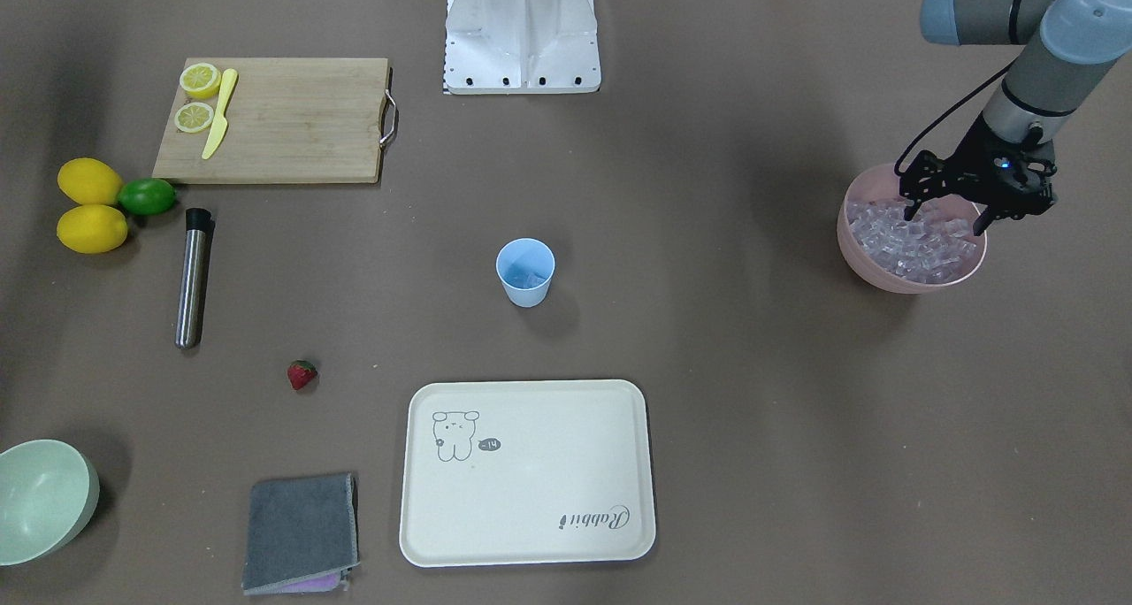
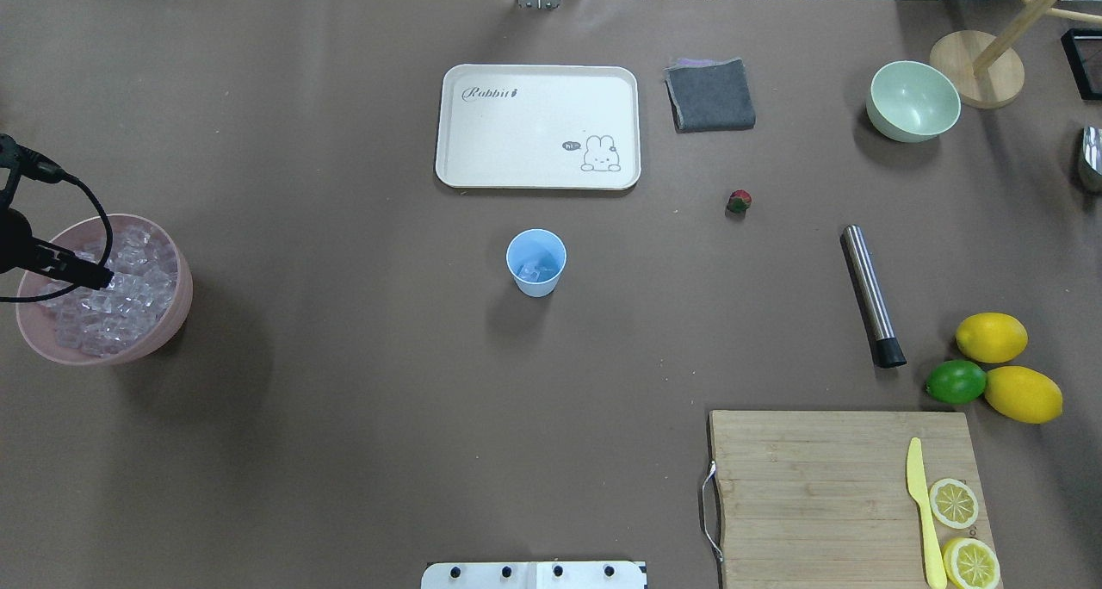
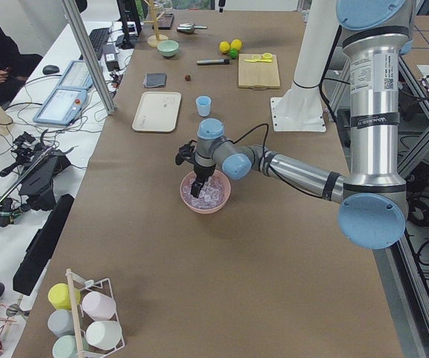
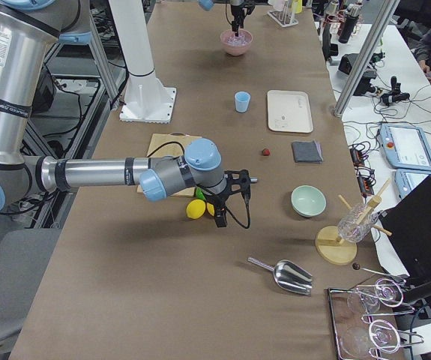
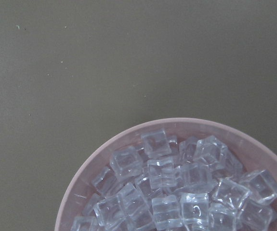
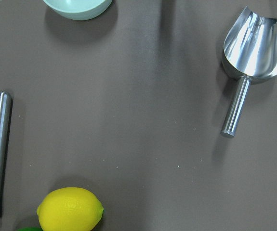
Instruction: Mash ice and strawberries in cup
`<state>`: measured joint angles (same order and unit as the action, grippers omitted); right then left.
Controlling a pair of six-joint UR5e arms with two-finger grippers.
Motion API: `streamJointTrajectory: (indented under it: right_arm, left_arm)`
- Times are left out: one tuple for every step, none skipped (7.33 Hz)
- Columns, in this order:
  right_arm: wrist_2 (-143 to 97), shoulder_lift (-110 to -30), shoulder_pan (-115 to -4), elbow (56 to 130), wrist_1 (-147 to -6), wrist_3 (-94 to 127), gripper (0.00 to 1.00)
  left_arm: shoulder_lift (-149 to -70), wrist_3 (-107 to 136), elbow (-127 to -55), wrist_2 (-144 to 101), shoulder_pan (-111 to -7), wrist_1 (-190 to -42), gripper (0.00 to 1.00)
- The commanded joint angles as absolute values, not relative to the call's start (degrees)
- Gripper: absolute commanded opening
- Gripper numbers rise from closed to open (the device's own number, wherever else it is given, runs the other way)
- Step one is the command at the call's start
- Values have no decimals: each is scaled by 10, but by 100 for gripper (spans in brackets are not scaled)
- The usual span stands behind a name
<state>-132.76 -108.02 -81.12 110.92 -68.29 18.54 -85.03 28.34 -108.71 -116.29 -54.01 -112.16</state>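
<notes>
The pale blue cup (image 1: 525, 271) stands upright mid-table with a few ice cubes in its bottom; it also shows in the overhead view (image 2: 535, 262). The ice (image 1: 915, 244) fills a pink bowl (image 1: 851, 249), seen close in the left wrist view (image 5: 177, 187). My left gripper (image 1: 946, 220) is open and empty, its fingertips just above the ice in the bowl (image 2: 86, 227). The strawberry (image 1: 302, 374) lies alone on the table (image 2: 739, 201). My right gripper (image 4: 230, 199) hovers near the lemons, seen only in the right side view; it is open.
A steel muddler (image 2: 871, 294) lies near two lemons (image 2: 992, 337) and a lime (image 2: 956, 381). A cutting board (image 2: 809, 486) holds lemon halves and a yellow knife. A cream tray (image 2: 538, 126), grey cloth (image 2: 710, 95), green bowl (image 2: 913, 101) and steel scoop (image 6: 251, 53) are around.
</notes>
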Motion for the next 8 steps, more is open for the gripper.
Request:
streamJointTrajectory:
  right_arm:
    - [-1318,-1080,-811,1109,-683,185,100]
    - [-1318,-1080,-811,1109,-683,185,100]
    - [-1318,-1080,-811,1110,-683,185,100]
    - [-1318,-1080,-811,1109,-683,185,100]
    - [-1318,-1080,-811,1109,-683,185,100]
    - [-1318,-1080,-811,1109,-683,185,100]
    - [-1318,-1080,-811,1109,-683,185,100]
    - [-1318,-1079,-811,1109,-683,185,100]
  left_arm:
    - [-849,312,-1080,-1158,-518,-1132,91]
    - [-849,336,-1071,-1156,-501,-1149,90]
    - [-848,337,-1057,-1156,-497,-1166,88]
    - [-846,337,-1055,-1156,-497,-1169,83]
    - [-839,335,-1056,-1156,-497,-1170,76]
    - [-839,335,-1056,-1156,-497,-1170,74]
    - [-839,335,-1057,-1158,-497,-1170,74]
    - [-839,335,-1056,-1158,-497,-1170,74]
